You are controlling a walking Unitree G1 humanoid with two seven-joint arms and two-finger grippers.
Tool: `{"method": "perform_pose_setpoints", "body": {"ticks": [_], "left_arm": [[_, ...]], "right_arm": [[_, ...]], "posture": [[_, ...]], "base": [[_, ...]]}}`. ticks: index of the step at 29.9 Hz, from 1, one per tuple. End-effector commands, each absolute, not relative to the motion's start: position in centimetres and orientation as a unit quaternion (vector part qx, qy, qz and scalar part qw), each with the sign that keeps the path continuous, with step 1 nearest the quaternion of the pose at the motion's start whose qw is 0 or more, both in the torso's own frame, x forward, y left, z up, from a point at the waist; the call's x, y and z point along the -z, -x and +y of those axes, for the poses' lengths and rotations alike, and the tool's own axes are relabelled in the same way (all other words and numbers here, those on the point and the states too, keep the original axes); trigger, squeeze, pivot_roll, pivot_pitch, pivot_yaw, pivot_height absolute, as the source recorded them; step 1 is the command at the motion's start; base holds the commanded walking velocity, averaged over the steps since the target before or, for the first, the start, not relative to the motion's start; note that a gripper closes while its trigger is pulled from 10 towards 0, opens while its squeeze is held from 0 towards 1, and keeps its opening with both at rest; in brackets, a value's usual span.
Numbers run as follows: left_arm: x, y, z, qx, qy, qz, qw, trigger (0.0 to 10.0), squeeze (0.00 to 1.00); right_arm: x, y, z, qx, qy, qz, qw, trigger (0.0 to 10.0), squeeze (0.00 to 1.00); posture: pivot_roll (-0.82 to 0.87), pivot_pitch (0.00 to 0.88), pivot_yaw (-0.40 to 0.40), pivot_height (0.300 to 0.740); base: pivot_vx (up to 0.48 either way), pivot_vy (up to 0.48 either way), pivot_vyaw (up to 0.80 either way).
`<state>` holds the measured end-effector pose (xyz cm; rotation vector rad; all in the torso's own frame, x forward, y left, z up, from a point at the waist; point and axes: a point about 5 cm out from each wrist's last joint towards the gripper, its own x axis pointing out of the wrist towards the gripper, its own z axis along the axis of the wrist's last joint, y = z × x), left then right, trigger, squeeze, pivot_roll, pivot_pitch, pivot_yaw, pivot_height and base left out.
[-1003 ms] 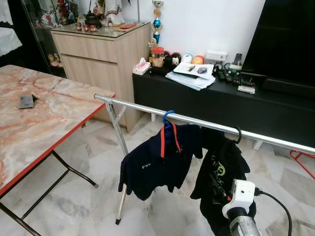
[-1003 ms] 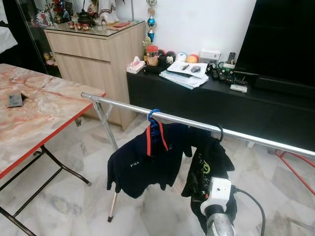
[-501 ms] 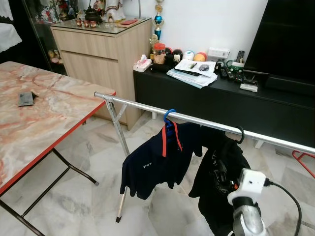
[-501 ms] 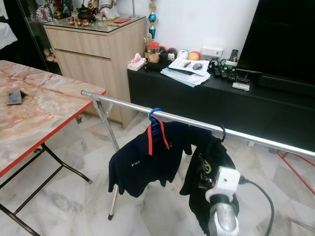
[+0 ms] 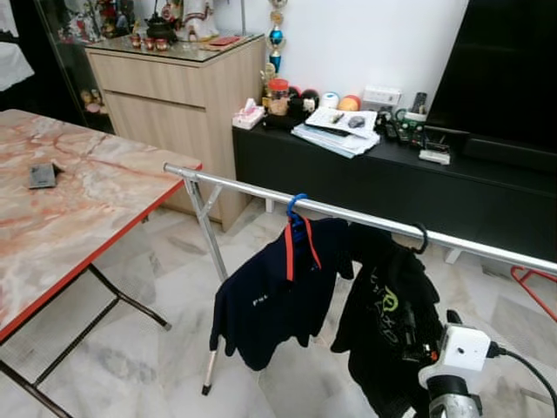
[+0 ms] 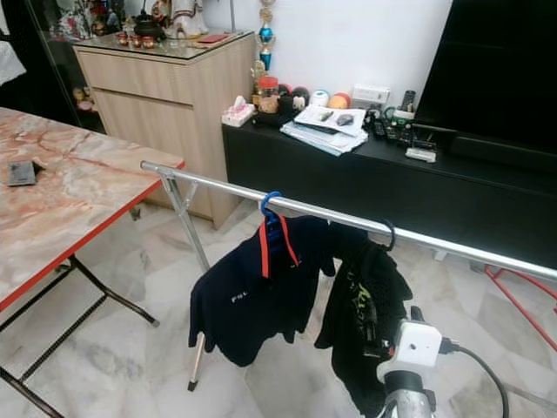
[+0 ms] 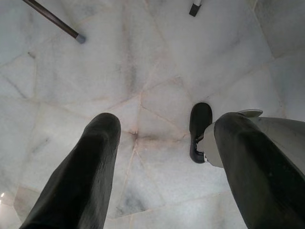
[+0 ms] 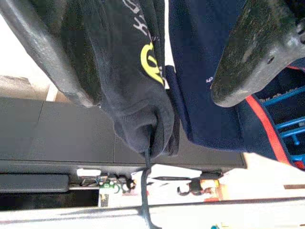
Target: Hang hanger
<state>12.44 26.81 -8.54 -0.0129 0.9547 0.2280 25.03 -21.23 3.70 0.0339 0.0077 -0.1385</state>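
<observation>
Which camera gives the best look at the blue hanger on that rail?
The left eye view: the blue hanger hooks over the rail, carrying the navy shirt. The right eye view matches. The right wrist view catches part of it, sideways.

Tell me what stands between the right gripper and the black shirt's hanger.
Nothing visible does. The right gripper is open, its fingers spread before the black shirt, whose black hanger already hooks the rail beside the navy shirt.
</observation>
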Motion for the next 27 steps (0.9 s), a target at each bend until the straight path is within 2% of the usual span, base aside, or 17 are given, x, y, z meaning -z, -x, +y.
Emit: {"method": "perform_pose_setpoints", "body": {"ticks": [1,16,27], "left_arm": [[8.55,-11.92,27.36,-0.115,0.001,0.467,0.877,10.0,0.0],[8.79,-11.95,26.6,-0.102,-0.009,0.47,0.877,10.0,0.0],[8.49,-12.64,26.78,-0.102,-0.007,0.459,0.882,10.0,0.0]], "right_arm": [[-4.16,-25.06,-21.44,0.072,-0.017,-0.002,0.997,10.0,0.0],[-4.26,-25.02,-21.31,0.082,-0.025,0.004,0.996,10.0,0.0],[-4.35,-24.88,-21.35,0.086,-0.026,0.007,0.996,10.0,0.0]], "posture": [[0.04,0.0,0.002,0.74],[0.04,0.0,0.027,0.74],[0.03,0.0,0.023,0.74]], "base": [[0.0,0.0,0.0],[0.0,0.0,0.0],[0.28,0.0,0.0]]}}
